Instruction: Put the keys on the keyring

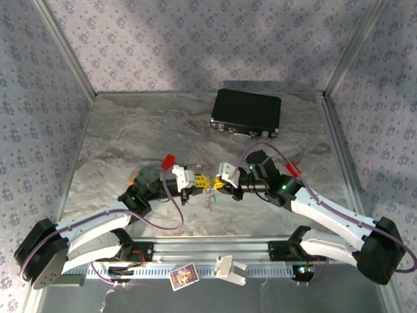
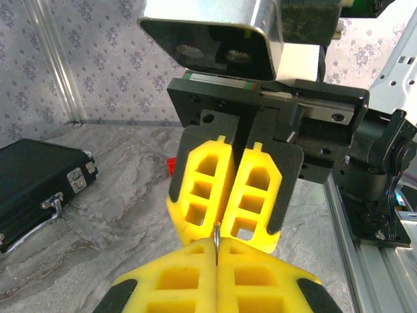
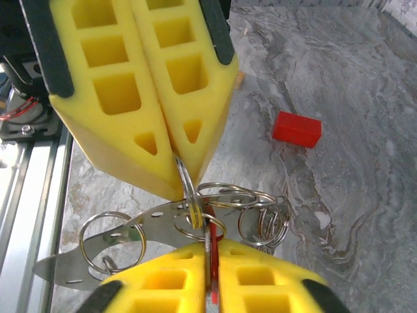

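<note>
table [image 1: 130, 130]: grey marble | black case [image 1: 246, 112]: at the back, well apart | left tool [image 3: 176, 156]: pinching one ring of the keyring [image 3: 195, 215] | right tool [image 2: 225, 238]: closing on the red key [image 3: 210, 261] | keyring: silver rings on a flat metal strip, between both tools | red block [image 3: 296, 128]: on the table nearby

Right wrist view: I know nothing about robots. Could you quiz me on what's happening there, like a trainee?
1. True or false: the red block lies on the table, apart from both pairs of jaws.
2. The left arm's jaws, uppermost here, pinch: A) a metal ring B) the red block C) nothing.
3. Fill in: the right arm's jaws are ____ on a thin red-tipped key.
Key: 1 true; 2 A; 3 closing.
</note>
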Controlling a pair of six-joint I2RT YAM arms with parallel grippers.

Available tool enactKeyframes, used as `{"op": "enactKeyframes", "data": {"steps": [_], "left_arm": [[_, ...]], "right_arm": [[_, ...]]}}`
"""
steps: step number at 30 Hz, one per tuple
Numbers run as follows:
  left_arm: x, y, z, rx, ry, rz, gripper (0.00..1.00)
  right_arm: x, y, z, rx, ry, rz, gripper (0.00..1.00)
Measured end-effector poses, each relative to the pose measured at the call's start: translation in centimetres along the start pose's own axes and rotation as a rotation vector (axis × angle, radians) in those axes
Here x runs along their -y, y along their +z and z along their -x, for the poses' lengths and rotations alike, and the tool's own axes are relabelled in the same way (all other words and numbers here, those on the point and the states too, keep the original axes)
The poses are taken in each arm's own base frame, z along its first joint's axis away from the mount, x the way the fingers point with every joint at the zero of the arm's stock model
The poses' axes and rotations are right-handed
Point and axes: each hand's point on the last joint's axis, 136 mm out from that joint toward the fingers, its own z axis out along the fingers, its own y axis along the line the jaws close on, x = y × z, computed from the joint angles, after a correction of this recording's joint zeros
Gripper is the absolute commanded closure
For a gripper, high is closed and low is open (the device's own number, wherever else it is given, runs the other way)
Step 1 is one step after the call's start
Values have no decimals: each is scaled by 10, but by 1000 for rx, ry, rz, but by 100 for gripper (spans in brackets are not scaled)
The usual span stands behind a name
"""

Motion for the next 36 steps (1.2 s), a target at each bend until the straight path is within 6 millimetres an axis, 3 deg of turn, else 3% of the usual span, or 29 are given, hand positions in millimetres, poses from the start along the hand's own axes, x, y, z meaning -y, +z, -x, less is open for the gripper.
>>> {"op": "enactKeyframes", "data": {"steps": [24, 28, 32, 36], "left_arm": [[-2, -2, -5, -26, 9, 17, 100], [-2, -2, -10, -45, 1, 18, 88], [-3, -2, -11, -49, 3, 25, 69], [-4, -2, -10, -48, 4, 34, 59]], "right_arm": [[7, -24, 14, -47, -85, -81, 100], [4, -24, 17, -55, -97, -80, 100], [5, -25, 20, -72, -114, -102, 100], [7, -26, 16, -102, -121, -125, 100]]}}
